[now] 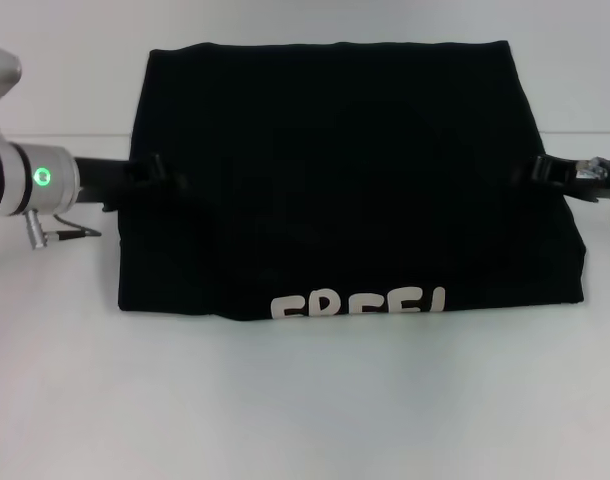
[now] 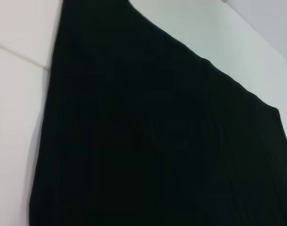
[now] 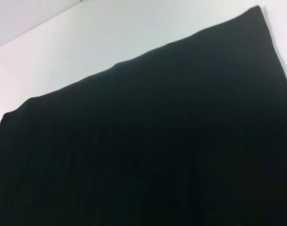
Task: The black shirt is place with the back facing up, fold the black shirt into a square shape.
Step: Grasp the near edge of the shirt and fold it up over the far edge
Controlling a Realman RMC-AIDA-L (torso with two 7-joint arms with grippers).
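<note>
The black shirt (image 1: 335,180) lies spread across the white table as a wide rectangle. Part of its white "FREE!" lettering (image 1: 357,302) shows at the near edge. My left gripper (image 1: 150,172) is at the shirt's left side edge, about halfway along, and is shut on the fabric. My right gripper (image 1: 543,170) is at the right side edge, level with it, and is also shut on the fabric. The cloth looks stretched between them. The left wrist view (image 2: 153,141) and the right wrist view (image 3: 157,150) show only plain black fabric against the table.
The white table (image 1: 305,400) runs around the shirt, with bare surface in front of the near edge. A seam line in the table (image 1: 65,137) runs behind the left arm. A cable (image 1: 65,233) hangs off the left wrist.
</note>
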